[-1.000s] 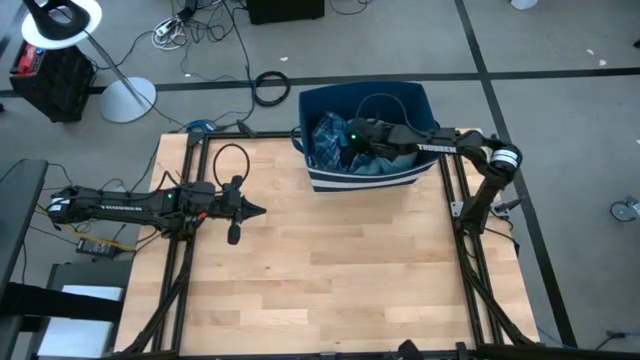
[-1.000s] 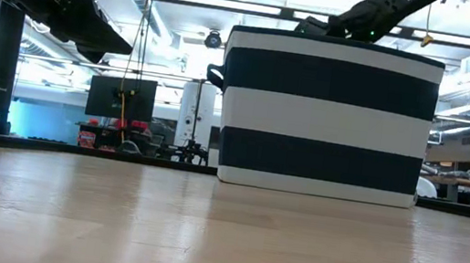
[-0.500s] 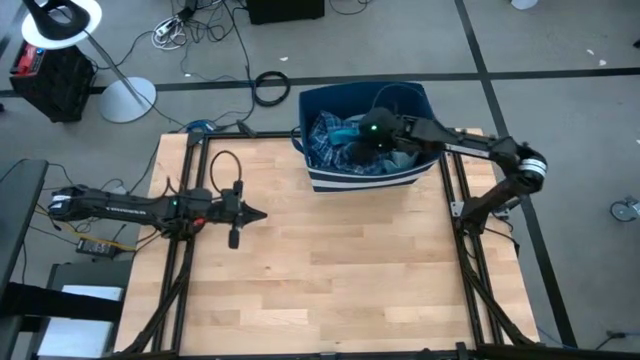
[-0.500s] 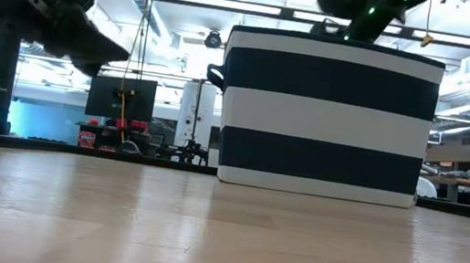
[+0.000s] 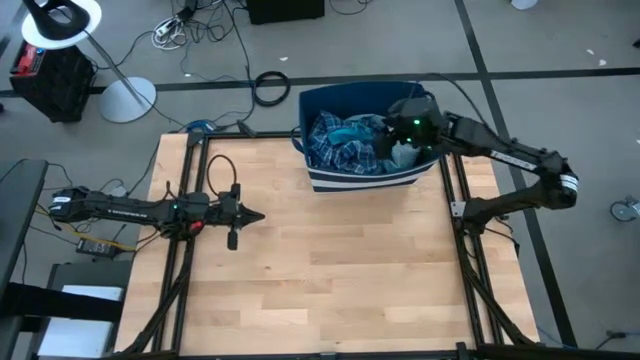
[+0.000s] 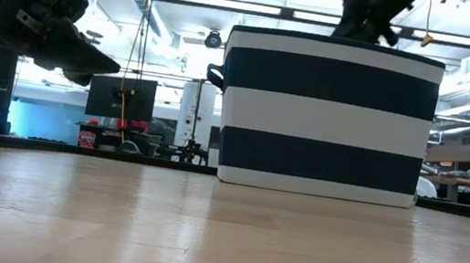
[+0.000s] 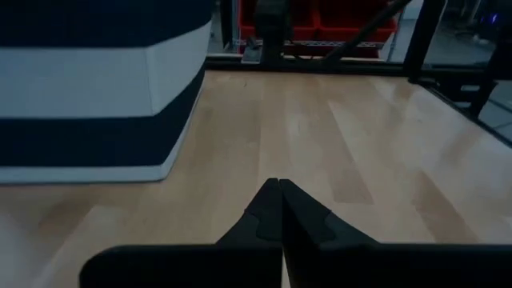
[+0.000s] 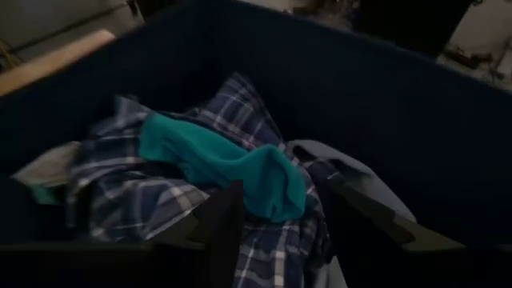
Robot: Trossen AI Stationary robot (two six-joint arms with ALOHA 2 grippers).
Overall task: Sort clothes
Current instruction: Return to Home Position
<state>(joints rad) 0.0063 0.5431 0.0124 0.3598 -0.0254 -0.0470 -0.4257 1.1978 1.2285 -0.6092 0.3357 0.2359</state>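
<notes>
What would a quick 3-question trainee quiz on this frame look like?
1. True or false: the left gripper has its jaws open.
2. In the bin, the teal sock lies: A) under the plaid shirt; B) on top of the plaid shirt; C) draped over the rim.
3. Which gripper hangs over the bin, jaws open?

Key: 1 false, they are shut. 2 B. 3 the right gripper.
</notes>
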